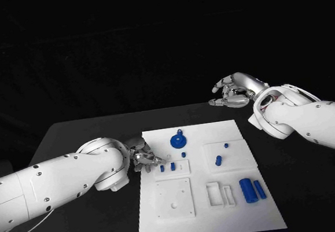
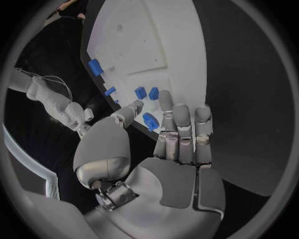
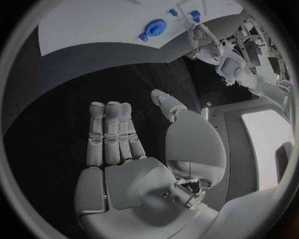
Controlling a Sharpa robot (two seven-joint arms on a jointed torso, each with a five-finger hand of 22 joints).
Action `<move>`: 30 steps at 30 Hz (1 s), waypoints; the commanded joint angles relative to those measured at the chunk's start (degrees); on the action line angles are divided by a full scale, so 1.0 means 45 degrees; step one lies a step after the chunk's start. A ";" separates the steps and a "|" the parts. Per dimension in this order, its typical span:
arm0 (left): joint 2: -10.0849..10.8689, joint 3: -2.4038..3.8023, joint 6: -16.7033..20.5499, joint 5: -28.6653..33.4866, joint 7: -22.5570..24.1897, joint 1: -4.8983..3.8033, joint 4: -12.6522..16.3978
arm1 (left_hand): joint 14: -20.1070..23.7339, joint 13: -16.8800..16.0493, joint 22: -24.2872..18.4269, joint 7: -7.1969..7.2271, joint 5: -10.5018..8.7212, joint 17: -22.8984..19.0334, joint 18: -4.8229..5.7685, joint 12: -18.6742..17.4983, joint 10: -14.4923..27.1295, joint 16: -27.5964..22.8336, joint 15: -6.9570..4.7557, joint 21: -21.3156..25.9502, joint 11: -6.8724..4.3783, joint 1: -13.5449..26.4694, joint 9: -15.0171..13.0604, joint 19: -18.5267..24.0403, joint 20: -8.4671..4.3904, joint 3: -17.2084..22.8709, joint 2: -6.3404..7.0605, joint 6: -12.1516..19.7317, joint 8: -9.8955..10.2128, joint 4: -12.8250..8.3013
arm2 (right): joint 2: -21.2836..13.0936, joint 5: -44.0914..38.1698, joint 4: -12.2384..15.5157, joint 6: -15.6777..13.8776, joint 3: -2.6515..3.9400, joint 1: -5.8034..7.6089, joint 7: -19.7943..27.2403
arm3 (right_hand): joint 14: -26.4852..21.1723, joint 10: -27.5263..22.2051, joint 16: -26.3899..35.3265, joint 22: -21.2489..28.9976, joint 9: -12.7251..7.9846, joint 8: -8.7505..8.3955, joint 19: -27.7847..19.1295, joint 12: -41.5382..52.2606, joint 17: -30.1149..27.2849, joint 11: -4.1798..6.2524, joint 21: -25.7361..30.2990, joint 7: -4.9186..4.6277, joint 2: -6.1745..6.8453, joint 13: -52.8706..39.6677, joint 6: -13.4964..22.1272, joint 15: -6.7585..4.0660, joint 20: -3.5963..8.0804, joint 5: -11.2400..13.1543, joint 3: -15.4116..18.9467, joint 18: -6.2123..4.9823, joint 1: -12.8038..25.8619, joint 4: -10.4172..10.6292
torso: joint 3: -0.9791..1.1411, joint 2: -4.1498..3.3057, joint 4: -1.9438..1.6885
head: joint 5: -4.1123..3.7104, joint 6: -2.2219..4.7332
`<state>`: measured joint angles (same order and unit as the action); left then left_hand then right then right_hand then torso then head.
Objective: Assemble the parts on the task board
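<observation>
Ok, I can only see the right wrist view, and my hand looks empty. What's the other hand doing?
Observer: The left hand is at the task board's left edge. Nothing is pinched between its thumb and fingers.
Operator: Are there more parts I can't see?
Observer: Yes. A big blue cylinder lies towards the board's near right corner, with a thinner one beside it.
</observation>
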<state>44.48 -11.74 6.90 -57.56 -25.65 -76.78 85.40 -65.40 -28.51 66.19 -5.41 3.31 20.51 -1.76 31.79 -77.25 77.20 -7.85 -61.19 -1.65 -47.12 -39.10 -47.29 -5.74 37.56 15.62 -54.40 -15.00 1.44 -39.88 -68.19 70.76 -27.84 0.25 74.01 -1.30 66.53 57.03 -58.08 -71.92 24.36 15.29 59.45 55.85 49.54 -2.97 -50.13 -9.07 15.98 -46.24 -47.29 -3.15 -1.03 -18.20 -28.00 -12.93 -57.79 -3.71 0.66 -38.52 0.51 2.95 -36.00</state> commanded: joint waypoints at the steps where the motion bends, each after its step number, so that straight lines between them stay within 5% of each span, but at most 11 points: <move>1: 0.0077 0.0069 0.1069 0.0802 0.0689 0.0026 0.0062 | 0.0060 -0.0013 0.0023 0.0046 -0.0016 -0.0034 -0.0147 0.0053 0.0088 0.0021 0.0096 0.0076 0.0083 -0.0136 -0.0093 0.0001 -0.1587 -0.0025 0.0071 0.0123 -0.0122 0.0120 | -0.0014 -0.0012 0.0012 0.0097 0.0005 -0.0012 0.0154 | -0.0095 -0.0095 0.0014 -0.0012 -0.0008 0.0023 0.0014 0.0061 -0.0016 0.0008 0.0088 -0.0079 -0.0044 0.0022 0.0026 -0.0025 -0.0035 -0.0061 0.0018 -0.0460 -0.0059 0.0089 | 0.0000 0.0003 -0.0005 | -0.0016 0.0047; 6: 0.0059 0.0148 0.2277 0.0400 0.2497 0.0025 0.0101 | 0.0602 0.0267 -0.0056 -0.0197 0.0071 -0.0305 -0.0075 -0.0517 0.1089 -0.0539 0.0372 0.0449 0.0358 -0.1022 -0.0084 0.0430 -0.1365 0.0018 -0.0161 0.0512 -0.0355 -0.0264 | -0.0032 0.0006 -0.0005 0.0076 0.0005 -0.0015 0.0139 | -0.0097 -0.0098 0.0014 -0.0014 -0.0008 0.0022 0.0013 0.0064 -0.0018 0.0007 0.0092 -0.0081 -0.0052 0.0028 0.0028 -0.0023 -0.0036 -0.0065 0.0016 -0.0460 -0.0058 0.0096 | 0.0004 0.0000 -0.0001 | -0.0044 0.0073; 10: -0.0069 0.0144 0.3097 0.0242 0.4273 0.0028 0.0025 | 0.0920 0.0630 -0.0136 -0.0380 0.0325 -0.0548 -0.0041 -0.1167 0.1675 -0.1075 0.0610 0.0766 0.0581 -0.2760 -0.0052 0.0753 -0.1108 0.0221 -0.0440 0.0695 -0.0548 -0.1478 | -0.0031 0.0021 -0.0019 0.0087 0.0005 -0.0016 0.0139 | -0.0105 -0.0109 0.0018 -0.0018 -0.0008 0.0024 0.0012 0.0069 -0.0026 0.0006 0.0103 -0.0081 -0.0079 0.0048 0.0030 -0.0022 -0.0033 -0.0083 -0.0008 -0.0460 -0.0102 0.0090 | 0.0006 -0.0001 0.0002 | -0.0064 0.0094; 12: -0.0209 0.0138 0.3568 -0.0128 0.5030 0.0028 -0.0077 | 0.1057 0.0902 -0.0167 -0.0523 0.1084 -0.0680 0.0071 -0.1639 0.1949 -0.1403 0.0805 0.0980 0.0784 -0.3765 0.0063 0.0980 -0.0899 0.0184 -0.0701 0.0813 -0.0628 -0.2339 | -0.0021 0.0060 -0.0044 0.0086 0.0005 -0.0016 0.0148 | -0.0110 -0.0116 0.0020 -0.0022 -0.0009 0.0025 0.0011 0.0074 -0.0032 0.0005 0.0112 -0.0082 -0.0102 0.0063 0.0032 -0.0021 -0.0031 -0.0096 -0.0032 -0.0460 -0.0146 0.0079 | 0.0014 0.0001 -0.0001 | -0.0073 0.0101; 17: -0.0688 0.0116 0.3968 -0.0692 0.6284 0.0036 -0.0522 | 0.1096 0.1447 -0.0120 -0.0475 0.1252 -0.0705 0.0102 -0.2618 0.2273 -0.1570 0.1010 0.1131 0.1002 -0.4892 0.0275 0.1115 -0.0709 0.0267 -0.1080 0.0461 -0.0694 -0.3375 | 0.0012 0.0096 -0.0067 0.0083 0.0005 -0.0016 0.0168 | -0.0115 -0.0123 0.0023 -0.0025 -0.0009 0.0025 0.0009 0.0078 -0.0037 0.0003 0.0120 -0.0084 -0.0118 0.0075 0.0033 -0.0019 -0.0033 -0.0096 -0.0046 -0.0460 -0.0164 0.0082 | 0.0016 0.0003 0.0001 | -0.0070 0.0140; 22: -0.1177 0.0111 0.3735 -0.1547 0.6448 0.0064 -0.1024 | 0.0938 0.1895 -0.0085 -0.0428 0.1539 -0.0653 0.0047 -0.3499 0.1911 -0.1580 0.1065 0.1213 0.1050 -0.4832 0.0556 0.0975 -0.0656 0.0156 -0.1293 0.0160 -0.0498 -0.3679 | 0.0069 0.0113 -0.0071 0.0108 0.0005 -0.0017 0.0177 | -0.0118 -0.0128 0.0025 -0.0026 -0.0009 0.0026 0.0007 0.0080 -0.0040 0.0002 0.0126 -0.0085 -0.0127 0.0084 0.0034 -0.0018 -0.0035 -0.0098 -0.0056 -0.0460 -0.0175 0.0084 | 0.0006 -0.0014 0.0022 | -0.0090 0.0158; 30: -0.1877 0.0104 0.2908 -0.3401 0.6356 0.0183 -0.1712 | 0.0847 0.2453 -0.0036 -0.0465 0.1006 -0.0595 -0.0114 -0.4651 0.2247 -0.1596 0.1320 0.1325 0.1355 -0.4684 0.0828 0.0886 -0.0429 0.0026 -0.1262 0.0088 -0.0232 -0.3670 | 0.0108 0.0124 -0.0064 0.0133 0.0005 -0.0017 0.0185 | -0.0121 -0.0133 0.0025 -0.0030 -0.0010 0.0026 0.0006 0.0087 -0.0045 0.0001 0.0134 -0.0086 -0.0139 0.0097 0.0036 -0.0017 -0.0037 -0.0105 -0.0073 -0.0460 -0.0199 0.0084 | 0.0016 -0.0009 -0.0002 | -0.0142 0.0143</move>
<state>36.40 -11.29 21.69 -66.71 1.13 -76.08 78.00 -61.59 -17.57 65.95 -7.51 8.16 17.78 -1.76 11.02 -67.24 70.14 -2.39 -55.56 4.30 -68.75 -35.41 -42.84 -4.48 37.94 9.94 -53.90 -16.26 -15.14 -39.48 -67.65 70.42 -27.84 0.25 73.96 -1.11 66.31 56.82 -58.08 -71.99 24.36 15.29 59.44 55.84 49.42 -2.76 -49.92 -9.19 15.60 -45.89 -47.08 -3.37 -1.04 -18.42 -28.00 -12.94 -58.16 -3.40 0.72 -38.55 0.54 2.40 -35.32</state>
